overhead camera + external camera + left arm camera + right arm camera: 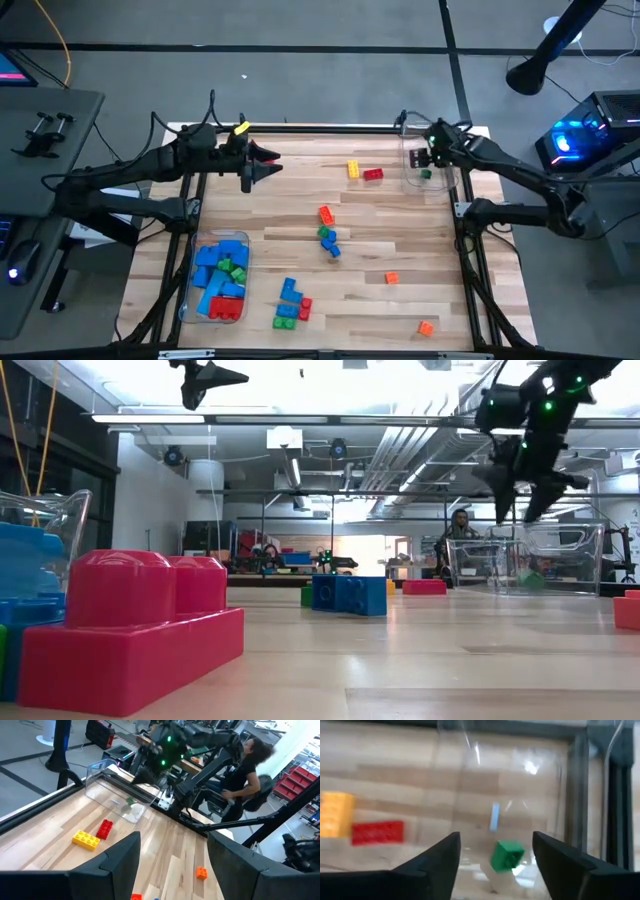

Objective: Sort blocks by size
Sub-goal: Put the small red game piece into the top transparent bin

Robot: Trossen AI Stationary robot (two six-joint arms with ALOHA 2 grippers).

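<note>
Blocks lie scattered on the wooden table (400, 230): a yellow one (353, 169) and a red one (373, 174) at the far side, an orange, green and blue cluster (328, 232) mid-table, and more near the front (292, 305). My right gripper (495, 857) hangs open above the clear tub (428, 160) at the far right. A small green block (506, 855) lies in the tub below the fingers. My left gripper (262, 165) is open and holds nothing, raised over the far left of the table.
A second clear tub (192, 300) at the near left holds several blue, green and red blocks. Two orange blocks (392, 278) (426, 327) lie toward the near right. A black frame (462, 215) borders the table. A person (245, 765) sits beyond the far right edge.
</note>
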